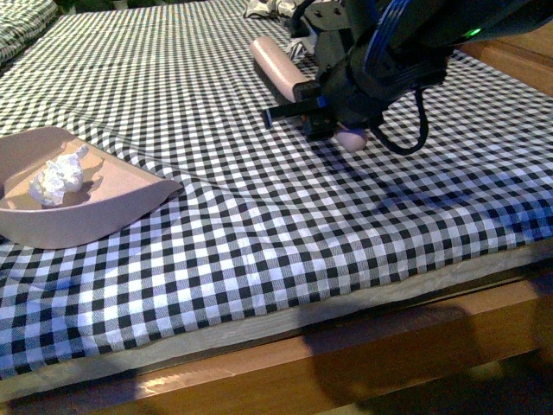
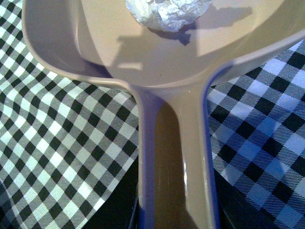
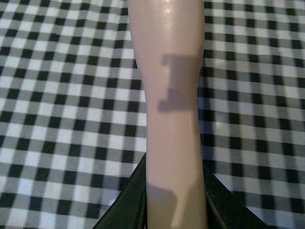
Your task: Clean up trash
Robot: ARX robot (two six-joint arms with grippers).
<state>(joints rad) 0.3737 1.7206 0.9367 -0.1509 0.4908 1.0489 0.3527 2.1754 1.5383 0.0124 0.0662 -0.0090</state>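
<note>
On the checked black-and-white cloth (image 1: 285, 216) at the left side sits the pale pink dustpan (image 1: 112, 203), and the trash (image 1: 58, 180), a small crumpled whitish wad, lies inside its scoop, toward the back wall. From the left wrist view the wad (image 2: 167, 12) shows silvery creases and rests on the pan floor just beyond where the handle (image 2: 176, 157) joins the scoop. That handle runs straight back between the dark fingers of the left gripper (image 2: 177, 210), which sit tight against both its sides, so the left pincer is closed on the dustpan handle. The left arm itself does not show in the front view.

Further back and to the right, the right gripper (image 1: 333, 108) hangs low over the cloth, its black body covering most of the brush handle (image 1: 278, 65), a pink rounded bar lying across the checks. In the right wrist view the same pink handle (image 3: 171, 119) passes between two dark fingers (image 3: 131, 205) that press against it on either side; the pincer is narrowed to the handle's width and has it gripped. The bristles are not visible
</note>
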